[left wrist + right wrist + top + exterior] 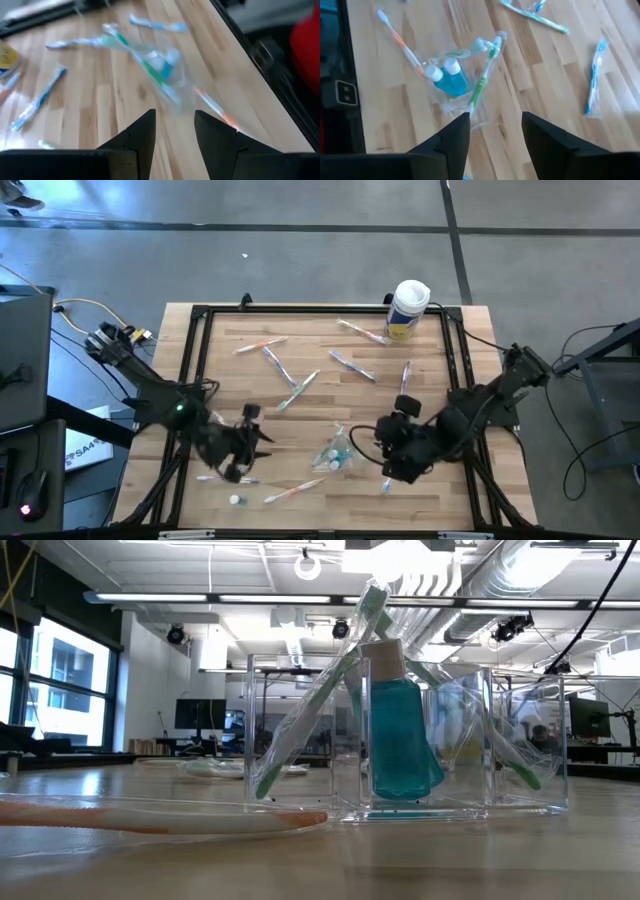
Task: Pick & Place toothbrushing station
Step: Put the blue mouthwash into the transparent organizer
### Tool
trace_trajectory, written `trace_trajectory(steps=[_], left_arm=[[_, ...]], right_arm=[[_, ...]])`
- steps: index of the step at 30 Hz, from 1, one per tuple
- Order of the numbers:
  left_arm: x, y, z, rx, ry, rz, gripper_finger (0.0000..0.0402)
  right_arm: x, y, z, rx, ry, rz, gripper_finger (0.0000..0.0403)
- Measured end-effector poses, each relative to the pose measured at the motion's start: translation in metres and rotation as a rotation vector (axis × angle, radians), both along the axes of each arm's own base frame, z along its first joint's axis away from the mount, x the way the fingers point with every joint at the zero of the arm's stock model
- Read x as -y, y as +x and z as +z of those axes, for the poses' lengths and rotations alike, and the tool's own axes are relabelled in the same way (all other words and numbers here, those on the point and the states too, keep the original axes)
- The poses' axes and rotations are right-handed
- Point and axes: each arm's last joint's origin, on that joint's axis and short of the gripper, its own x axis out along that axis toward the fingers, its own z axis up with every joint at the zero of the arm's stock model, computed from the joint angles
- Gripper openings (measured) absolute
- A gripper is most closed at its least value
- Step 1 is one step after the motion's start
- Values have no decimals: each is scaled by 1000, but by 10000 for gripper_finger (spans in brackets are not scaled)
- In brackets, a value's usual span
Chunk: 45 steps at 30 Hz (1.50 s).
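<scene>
Left gripper (pixel 174 131): jaws parted with nothing between them, high over the bench (pixel 440 490) just left of the holder.
Right gripper (pixel 495 131): jaws parted and empty, just right of the holder.
Holder (pixel 336 450): clear plastic box with compartments, between the two grippers on the front middle of the bench.
Contents: green toothbrush (pixel 312 700) leaning at a slant; blue-filled white-capped bottle (pixel 398 725) upright.
Around it: wrapped toothbrushes (pixel 283 370) scattered flat.
Back edge: white canister (pixel 408 307).
</scene>
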Motion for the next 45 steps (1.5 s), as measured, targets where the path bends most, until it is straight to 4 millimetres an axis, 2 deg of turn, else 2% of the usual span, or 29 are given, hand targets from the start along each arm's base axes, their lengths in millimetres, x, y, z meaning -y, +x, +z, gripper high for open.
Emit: trace_trajectory(steps=[3,7,10,15,23,29,45], left_arm=[[13,-6,15,-95,11,-29,135],[36,-11,26,-153,-79,-58,135],[56,-18,21,-228,-134,-120,135],[73,-28,10,-318,-212,-49,135],[83,-26,-22,-470,-202,90,135],[96,-20,-41,-583,-206,70,136],[95,-20,-40,-581,-166,17,136]], right_arm=[[-6,-6,0,21,-29,-7,171],[-12,-12,0,41,-50,-28,171],[-15,-16,0,50,-56,-39,171],[-18,-18,0,76,-66,-54,171],[-19,-19,0,82,-70,-56,171],[-19,-19,0,82,-70,-56,171],[-19,-18,1,94,-76,-56,171]])
